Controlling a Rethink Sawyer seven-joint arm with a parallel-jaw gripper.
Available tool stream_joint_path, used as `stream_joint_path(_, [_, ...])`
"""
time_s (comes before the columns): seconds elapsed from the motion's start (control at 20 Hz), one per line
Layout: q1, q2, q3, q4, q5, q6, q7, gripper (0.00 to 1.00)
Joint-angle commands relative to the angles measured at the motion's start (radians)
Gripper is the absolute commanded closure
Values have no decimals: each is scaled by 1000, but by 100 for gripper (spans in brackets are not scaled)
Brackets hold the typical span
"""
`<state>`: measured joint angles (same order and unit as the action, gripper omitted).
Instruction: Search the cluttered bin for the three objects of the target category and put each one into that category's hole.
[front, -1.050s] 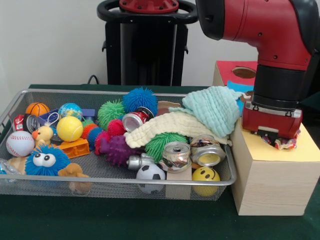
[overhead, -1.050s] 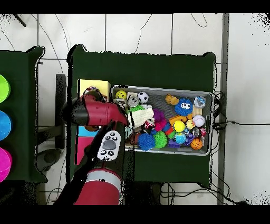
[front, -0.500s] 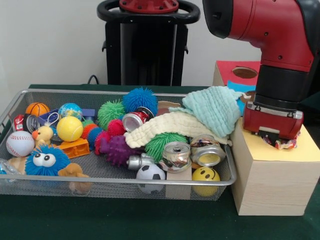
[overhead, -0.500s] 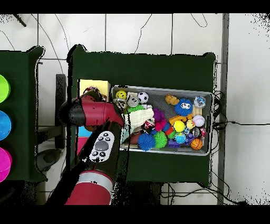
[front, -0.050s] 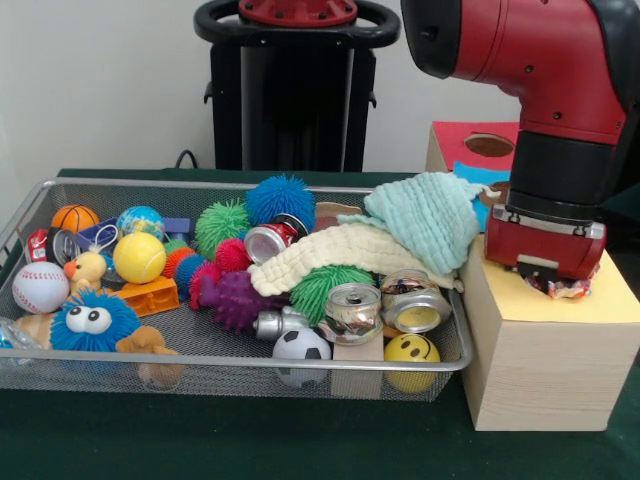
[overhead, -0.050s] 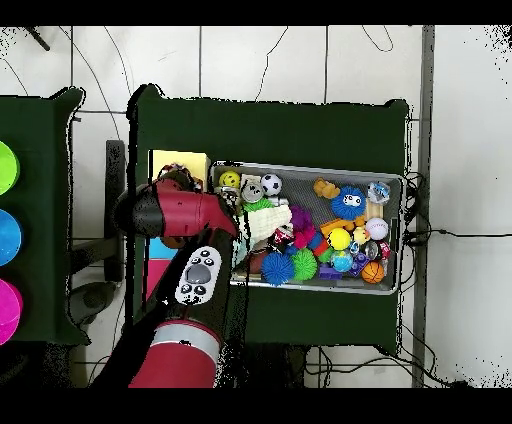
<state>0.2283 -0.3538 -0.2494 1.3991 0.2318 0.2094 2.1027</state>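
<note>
Gripper (front, -0.050s: 556, 283) hangs low over the yellow top of the wooden sorting box (front, -0.050s: 540, 350), its red wrist housing hiding most of it. A crumpled, shiny multicolored wrapper-like item (front, -0.050s: 567, 289) pokes out right beneath the housing, touching or just above the yellow surface; fingers are not visible, so cannot tell if they are spread or pinching it. Behind the gripper on the same box, a blue section and a red section with an oval hole (front, -0.050s: 489, 144).

Wire mesh bin (front, -0.050s: 30, 205) sits on the green bench (front, -0.050s: 200, 440), beside the gripper, touching or nearly touching the box. Nearest the gripper in the bin: mint green cloth (front, -0.050s: 425, 220) lying over a cream knit cloth (front, -0.050s: 340, 255), and two crushed silver cans (front, -0.050s: 385, 305) under them at the bin's front. Yellow smiley ball (front, -0.050s: 412, 350) and small soccer ball (front, -0.050s: 301, 346) at the front rim. Red crushed can (front, -0.050s: 268, 241) in the middle, among green, blue, pink and purple spiky balls. Far from the gripper: yellow tennis ball (front, -0.050s: 139, 257), baseball (front, -0.050s: 40, 287), mini basketball (front, -0.050s: 75, 217), globe ball (front, -0.050s: 141, 219), blue fuzzy toy with googly eyes (front, -0.050s: 93, 321).

In overhead view the red arm (overhead, -0.050s: 180, 215) covers the box next to the bin.
</note>
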Motion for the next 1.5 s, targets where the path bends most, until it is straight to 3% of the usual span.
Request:
stream_joint_path(0.05, [-93,60,77,115,-68,71,40,0])
stream_joint_path(0.7, [-112,24,95,135,-69,63,58,0])
stream_joint_path(1.15, [-118,-96,75,150,-64,255,24,0])
stream_joint_path(1.5, [-114,-117,56,138,-80,294,17,0])
